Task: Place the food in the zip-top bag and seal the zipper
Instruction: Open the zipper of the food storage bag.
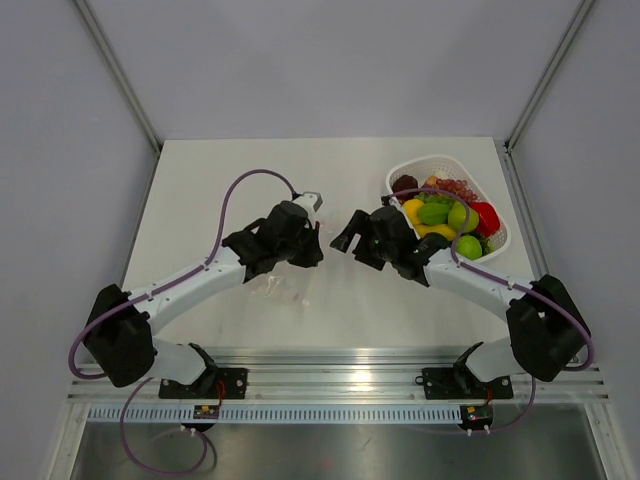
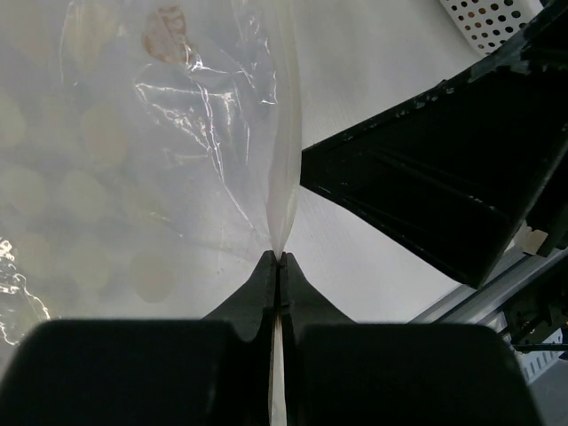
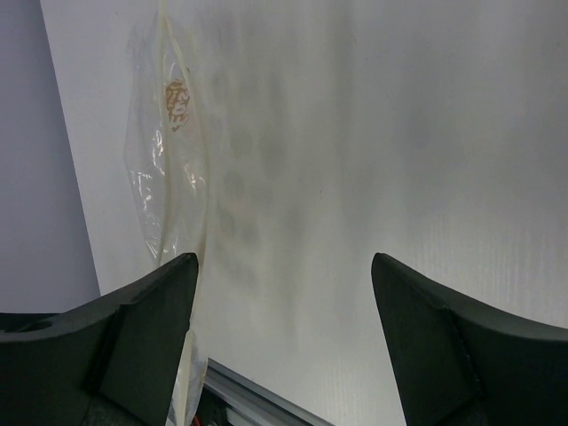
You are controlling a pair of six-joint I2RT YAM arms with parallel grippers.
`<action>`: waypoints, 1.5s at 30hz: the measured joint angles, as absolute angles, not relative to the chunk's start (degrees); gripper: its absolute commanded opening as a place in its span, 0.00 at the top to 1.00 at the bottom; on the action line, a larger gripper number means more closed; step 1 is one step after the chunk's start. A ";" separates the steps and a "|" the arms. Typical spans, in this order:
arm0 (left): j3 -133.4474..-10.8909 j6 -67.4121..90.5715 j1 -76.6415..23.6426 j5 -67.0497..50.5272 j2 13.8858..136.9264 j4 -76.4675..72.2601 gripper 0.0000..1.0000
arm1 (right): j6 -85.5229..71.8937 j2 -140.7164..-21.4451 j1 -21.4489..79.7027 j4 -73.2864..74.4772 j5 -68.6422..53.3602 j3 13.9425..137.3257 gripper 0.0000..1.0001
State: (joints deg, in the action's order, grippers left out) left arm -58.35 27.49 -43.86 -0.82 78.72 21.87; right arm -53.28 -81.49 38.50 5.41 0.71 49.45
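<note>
One zip-top bag (image 2: 177, 115), one white basket (image 1: 440, 160), two hands, namely left hand (image 2: 280, 262) and right hand (image 3: 284, 275), and at least eight pieces of food (image 1: 433, 213).

White lattice basket (image 1: 425, 163) sits on the white table (image 1: 220, 190) — far right side.

Nothing can be read in any view: no words, brands or numbers. The bag (image 2: 133, 177) has a small brownish printed mark (image 2: 164, 35) that shows through the clear plastic. The right wrist view shows it too, but in both it is too blurred to tell whether it is lettering or a logo. At the near edge of the top view there is a left tag (image 1: 207, 410) and a right tag (image 1: 472, 418). Each has a red-orange spot, and both are too small to read.
</note>
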 measured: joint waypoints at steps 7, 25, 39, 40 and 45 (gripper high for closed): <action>-58.33 27.53 -43.09 -2.48 78.54 21.17 1.00 | -55.09 -81.84 38.50 2.26 -1.17 49.45 0.11; -56.73 28.40 -41.50 -5.87 78.11 19.92 1.00 | -56.55 -89.21 38.59 0.27 -3.92 51.55 1.00; -56.10 31.64 -28.12 -6.81 66.76 23.16 1.00 | -48.93 -92.20 38.63 17.58 9.23 60.45 1.00; -55.99 31.99 -28.23 -7.01 66.78 23.16 1.00 | -48.77 -92.66 38.63 17.76 9.39 60.45 1.00; -55.61 33.56 -28.40 -8.47 67.22 23.00 1.00 | -47.86 -93.01 38.63 18.48 9.54 60.47 1.00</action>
State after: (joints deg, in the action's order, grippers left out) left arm -55.61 33.56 -28.40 -8.47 67.22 23.00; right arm -47.86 -93.01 38.63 18.48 9.54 60.47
